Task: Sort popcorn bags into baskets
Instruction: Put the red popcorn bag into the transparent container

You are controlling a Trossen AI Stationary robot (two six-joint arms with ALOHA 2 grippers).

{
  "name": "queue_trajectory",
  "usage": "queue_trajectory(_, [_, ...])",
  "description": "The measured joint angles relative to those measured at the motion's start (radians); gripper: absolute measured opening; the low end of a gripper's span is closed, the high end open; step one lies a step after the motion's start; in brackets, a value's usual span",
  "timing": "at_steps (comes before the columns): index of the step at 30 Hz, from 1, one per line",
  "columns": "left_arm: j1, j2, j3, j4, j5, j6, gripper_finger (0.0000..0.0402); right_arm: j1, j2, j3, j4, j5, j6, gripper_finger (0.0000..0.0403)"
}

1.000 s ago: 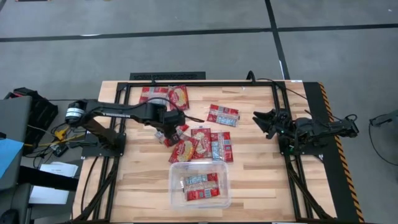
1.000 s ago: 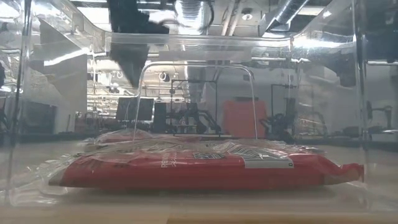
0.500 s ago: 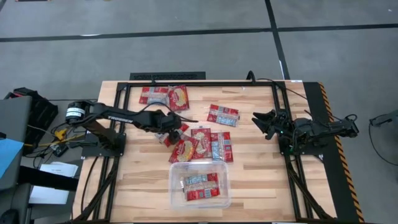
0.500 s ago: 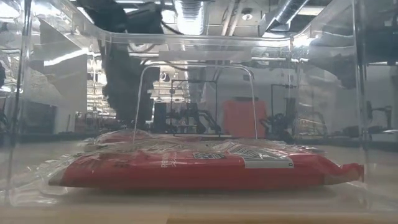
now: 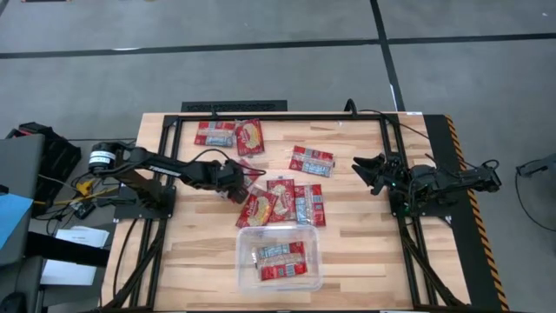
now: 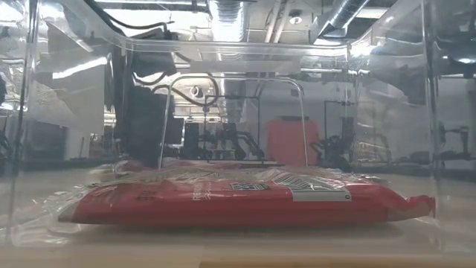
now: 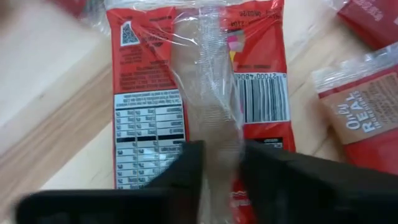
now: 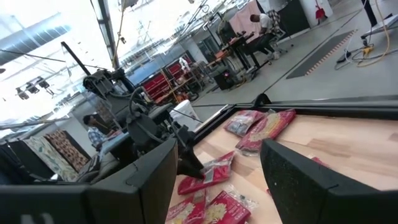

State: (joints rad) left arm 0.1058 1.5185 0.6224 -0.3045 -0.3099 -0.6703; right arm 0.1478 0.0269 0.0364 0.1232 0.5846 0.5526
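Observation:
Several red popcorn bags lie flat on the wooden table: two near the far edge [image 5: 230, 135], one at centre [image 5: 311, 161] and a cluster [image 5: 287, 204]. The clear bin [image 5: 246, 261] stands at the near edge with a bag [image 6: 238, 202] lying in it. My left gripper [image 5: 241, 181] is down on a bag [image 7: 143, 93] at the cluster's left end that lies back side up, and is shut on it. My right gripper [image 5: 360, 165] waits open above the table's right part. My left gripper [image 7: 222, 155] pinches the raised clear seam strip [image 7: 217, 118] that runs along the middle of the bag's back, between its two fingers [image 7: 193, 163]. The fingers come from above, pointing down, one on each side of the strip. The bag lies flat on the table.
A black metal frame [image 5: 261, 116] borders the work area along the far edge and both sides. Bare wood lies left of the bin [image 5: 195, 252] and right of it [image 5: 365, 252]. Beyond the table, the right wrist view shows people [image 8: 93, 134] far off in the room.
My left gripper has come down from above the cluster's left end to table height, onto the bag there. In the low view its dark shape has dropped from the top of the picture to the table. The bags have stayed in place.

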Motion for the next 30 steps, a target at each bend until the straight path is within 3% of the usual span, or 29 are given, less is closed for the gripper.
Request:
queue_trajectory(2, [0.000, 0.000, 0.001, -0.002, 0.006, -0.016, 0.0015, 0.000, 0.000, 0.000, 0.000, 0.000, 0.008, 0.0255])
queue_trajectory(6, [-0.004, 0.004, 0.034, -0.031, 0.014, -0.013, 0.0002, 0.000, 0.000, 0.000, 0.004, 0.000, 0.009, 0.0255])
queue_trajectory(11, [-0.016, 0.008, 0.140, -0.146, 0.042, 0.026, 0.0000, 0.000, 0.000, 0.000, 0.005, 0.000, 0.009, 0.0255])
queue_trajectory(30, [-0.115, 0.007, 0.589, -0.500, -0.051, 0.102, 0.0000, 0.000, 0.000, 0.000, 0.005, 0.000, 0.025, 0.0255])
